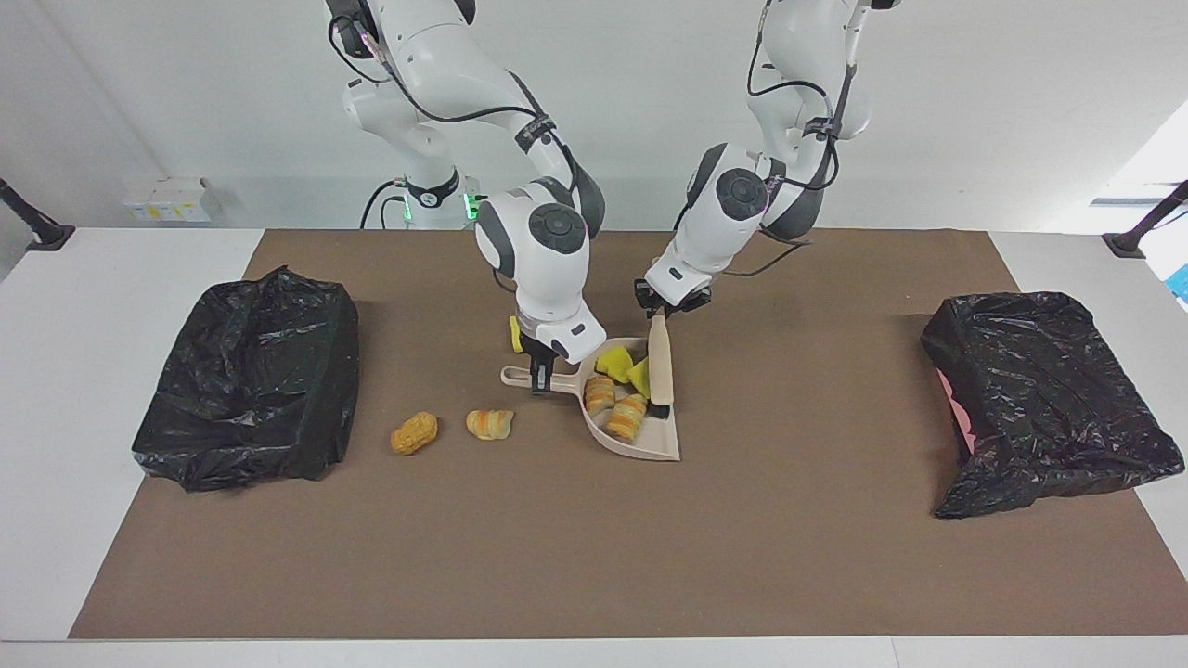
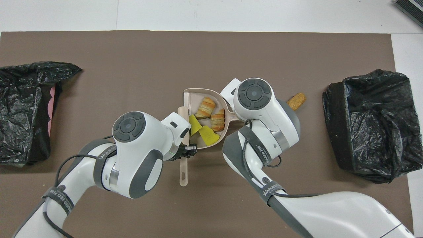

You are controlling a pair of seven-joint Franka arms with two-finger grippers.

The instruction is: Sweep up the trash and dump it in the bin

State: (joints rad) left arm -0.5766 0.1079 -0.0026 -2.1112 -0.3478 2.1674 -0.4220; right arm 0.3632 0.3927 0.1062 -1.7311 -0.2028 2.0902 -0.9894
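My right gripper is shut on the handle of the beige dustpan, which rests on the brown mat. In the pan lie pieces of trash: two yellow sponge chunks and two pastry lumps. My left gripper is shut on the handle of the brush. Its black bristles stand in the pan's mouth against a sponge chunk. Another pastry and a brown lump lie on the mat toward the right arm's end. One yellow chunk peeks out beside my right gripper, nearer to the robots.
A bin lined with a black bag stands at the right arm's end of the table. A second black-bagged bin stands at the left arm's end. The brown mat covers the table's middle.
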